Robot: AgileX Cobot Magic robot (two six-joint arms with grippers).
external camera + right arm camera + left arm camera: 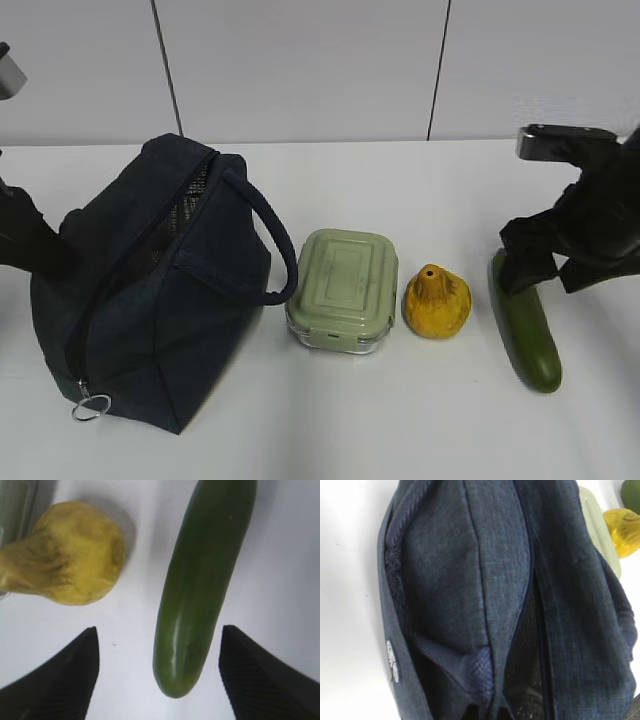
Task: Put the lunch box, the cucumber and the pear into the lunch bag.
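Lunch bag (150,290), dark navy, fills the left of the exterior view on the white table (420,420), its zipper partly undone along the top, the metal ring pull (90,407) at the lower left corner and the thick looped handle (268,240) arching toward the middle. Just right of it at centre sits the lunch box (343,288) with its sage-green lid, and just beside that the yellow pear (436,301). Toward the right edge lies the cucumber (528,332), running from mid-frame down to the lower right. The right gripper (159,652) is over the cucumber's near end, its fingers (65,680) spread wide on either side and not touching it. The left wrist view shows mostly the bag's fabric and open zipper slit close up; whether that left pincer is apart or together I cannot tell.
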